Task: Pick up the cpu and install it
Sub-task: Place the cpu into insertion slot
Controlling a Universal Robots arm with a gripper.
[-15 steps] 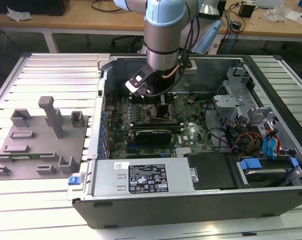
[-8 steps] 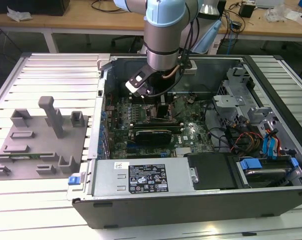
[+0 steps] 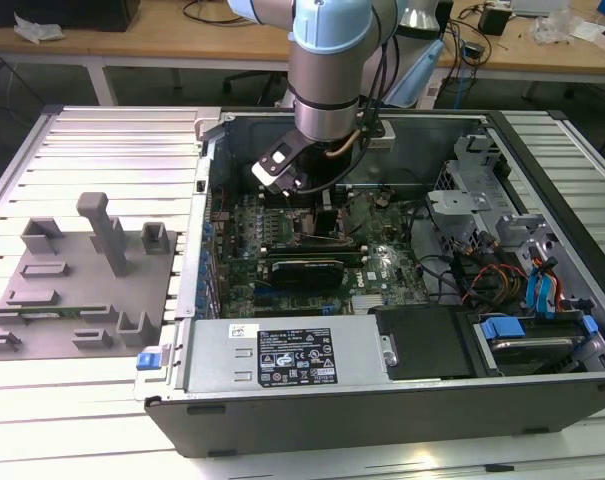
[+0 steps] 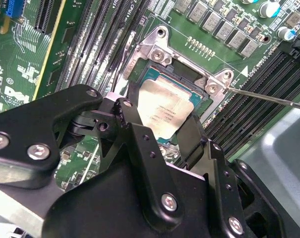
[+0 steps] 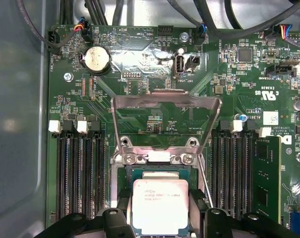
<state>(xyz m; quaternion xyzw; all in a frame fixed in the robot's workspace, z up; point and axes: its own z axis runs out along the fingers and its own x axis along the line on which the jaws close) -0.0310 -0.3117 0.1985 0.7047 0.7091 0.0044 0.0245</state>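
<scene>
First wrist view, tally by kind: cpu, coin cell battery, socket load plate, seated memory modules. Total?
cpu: 1
coin cell battery: 1
socket load plate: 1, swung open
seated memory module: 1
Total: 4

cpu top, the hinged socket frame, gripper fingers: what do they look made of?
cpu: pale silver metal lid, matte, with soft glare and a slightly darker rim.
socket frame: bare sheet metal, brushed, with bright reflections and bent edges.
fingers: black, low sheen; anodised metal or plastic, can't tell. They clamp the cpu's sides.
</scene>
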